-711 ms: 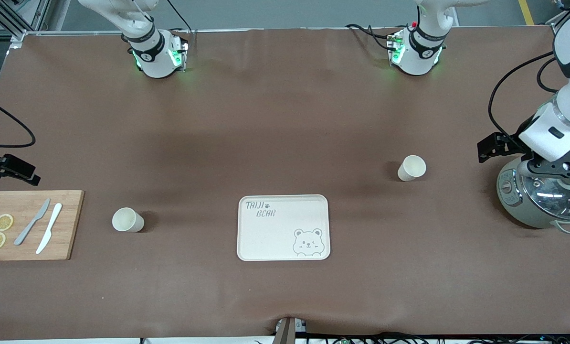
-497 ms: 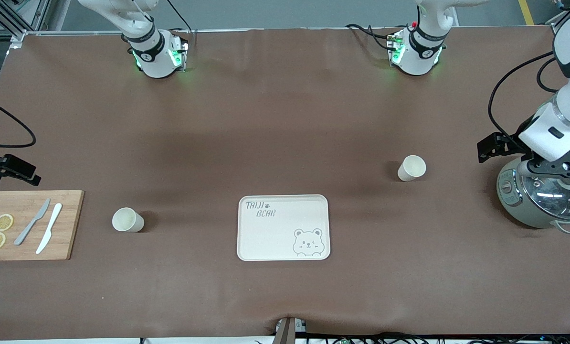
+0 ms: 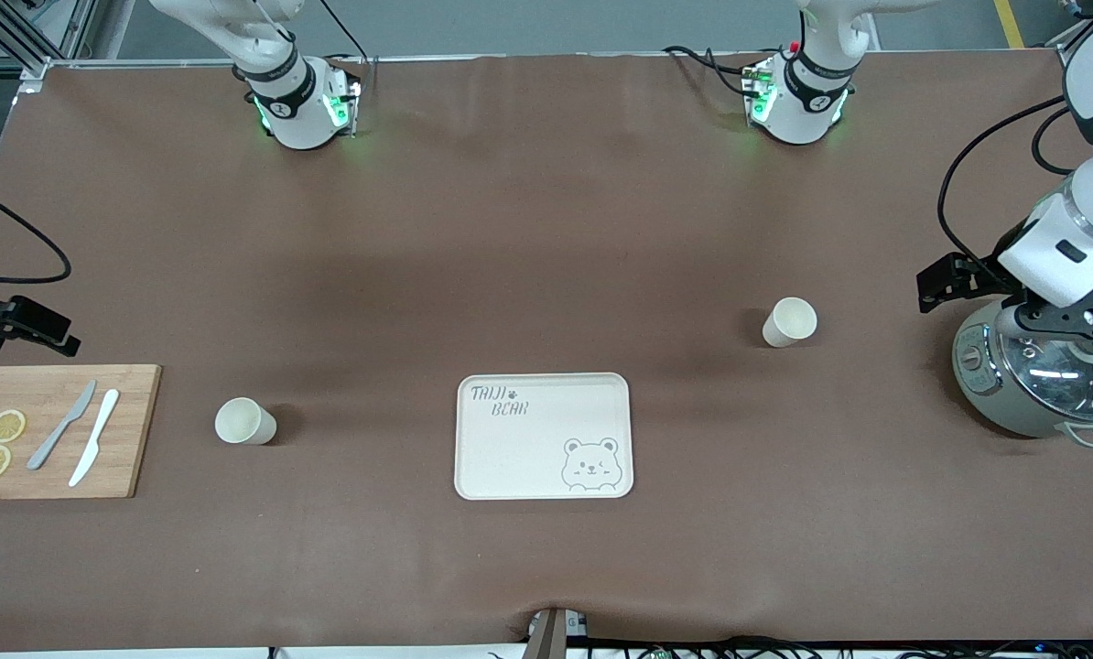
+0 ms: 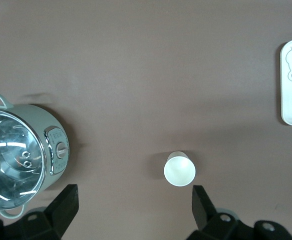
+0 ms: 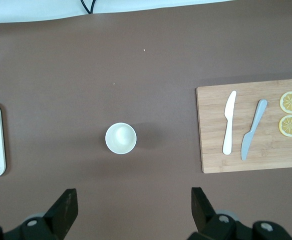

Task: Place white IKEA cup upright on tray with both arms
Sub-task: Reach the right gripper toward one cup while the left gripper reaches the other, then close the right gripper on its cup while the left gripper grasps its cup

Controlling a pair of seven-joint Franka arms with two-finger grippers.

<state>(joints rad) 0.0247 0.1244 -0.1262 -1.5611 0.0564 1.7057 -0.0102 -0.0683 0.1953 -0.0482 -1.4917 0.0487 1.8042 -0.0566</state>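
The left pincer [image 4: 130, 210] is hanging w/ fingers spread wide, gripping nothing, up over the tabletop [image 3: 546, 229] by the rice cooker [image 3: 1036, 380] at the left arm's end. In its wrist view, one white cup [image 4: 179, 169] is standing upright just beside the gap between the fingers. The right pincer [image 5: 130, 210] is likewise spread and empty, up over the tabletop at the right arm's end, w/ the other white cup [image 5: 120, 138] standing upright near the wooden cutting board [image 5: 253, 127].

Risks, as a judgement: both cups are small and light, so an off-centre descent is likely to knock one over or send it rolling; a hard pinch could squeeze the wall. If both arms are heading for the tray [image 3: 544, 436] at once, they could be crowding each other over it.

Containers: both cups are looking empty inside. The tray is sitting bare between the two cups, nearer the front camera than the left-side one. The cooker's glass lid is on; contents can't be told. The board is carrying two knives and two lemon slices.
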